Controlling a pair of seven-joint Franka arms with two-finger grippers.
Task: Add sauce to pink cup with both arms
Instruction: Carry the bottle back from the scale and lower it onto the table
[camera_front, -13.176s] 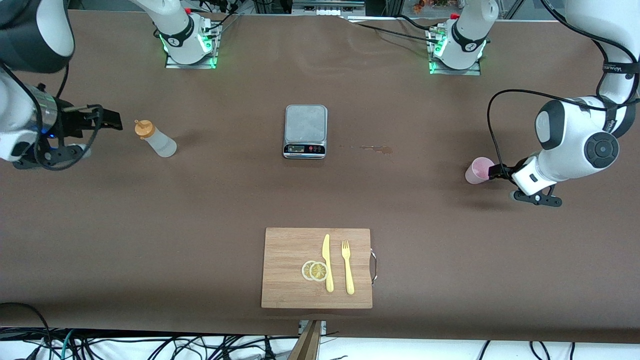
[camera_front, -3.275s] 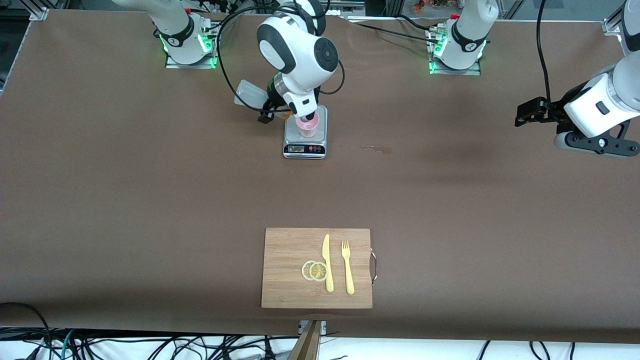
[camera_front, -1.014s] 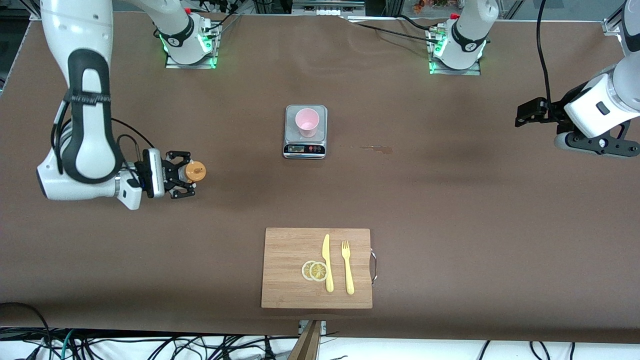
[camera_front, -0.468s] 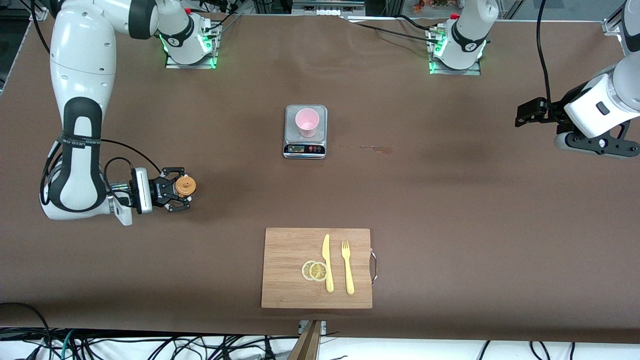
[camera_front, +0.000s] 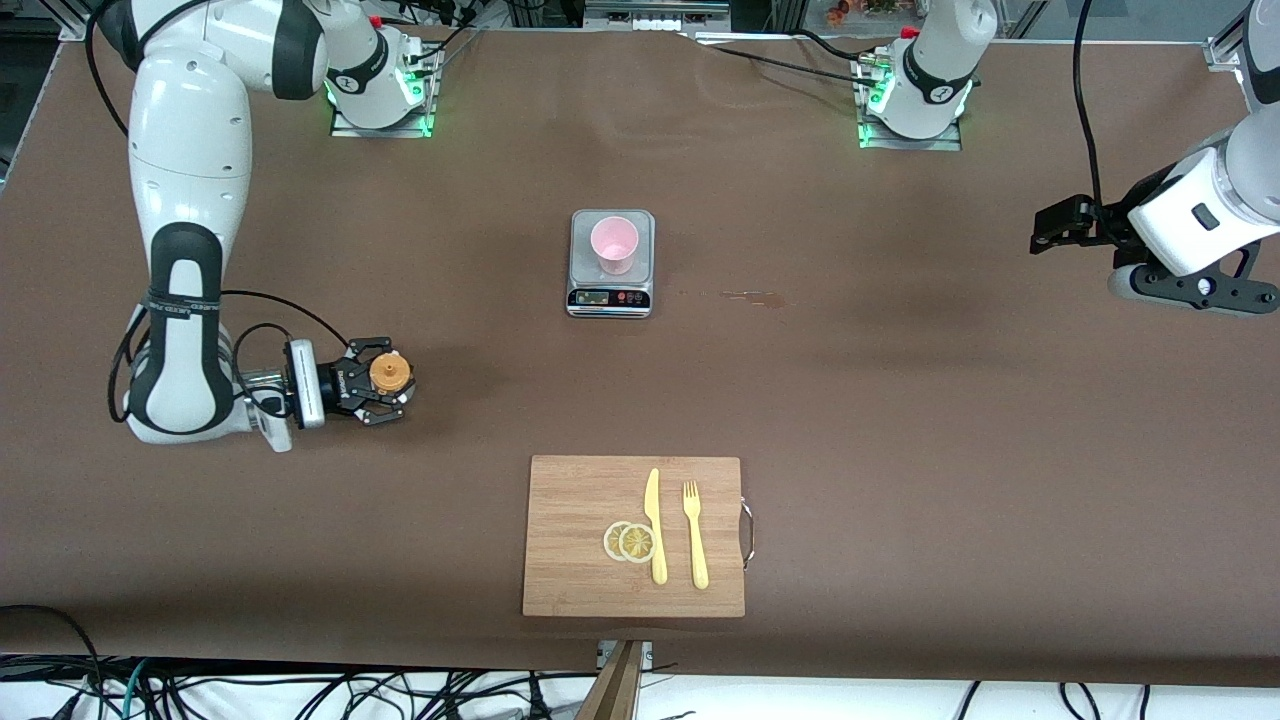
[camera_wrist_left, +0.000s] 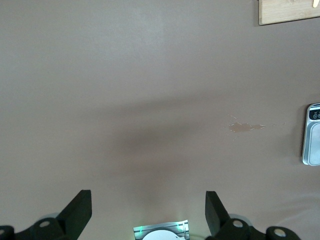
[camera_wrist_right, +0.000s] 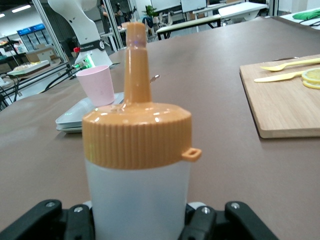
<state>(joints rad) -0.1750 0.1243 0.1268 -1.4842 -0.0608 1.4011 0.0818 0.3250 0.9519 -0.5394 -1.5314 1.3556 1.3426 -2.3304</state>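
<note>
The sauce bottle (camera_front: 390, 371), whitish with an orange nozzle cap, stands upright between the fingers of my right gripper (camera_front: 384, 381), which is shut on its body low over the table toward the right arm's end. In the right wrist view the bottle (camera_wrist_right: 137, 135) fills the middle, above the gripper (camera_wrist_right: 137, 222). The pink cup (camera_front: 613, 243) stands upright on the grey scale (camera_front: 609, 298) at mid-table and also shows in the right wrist view (camera_wrist_right: 96, 85). My left gripper (camera_front: 1042, 234) is open and empty, waiting above the left arm's end; its fingers (camera_wrist_left: 79, 210) stand wide apart.
A wooden cutting board (camera_front: 580, 520) with a yellow knife (camera_front: 654, 525), a fork (camera_front: 694, 532) and lemon slices (camera_front: 630, 541) lies nearer the front camera than the scale. A small stain (camera_front: 755, 297) marks the cloth beside the scale.
My right gripper carried the bottle nearer the front camera, then a little toward the table's middle. The cup was moved onto the scale and the left arm rose; the scale has not moved.
</note>
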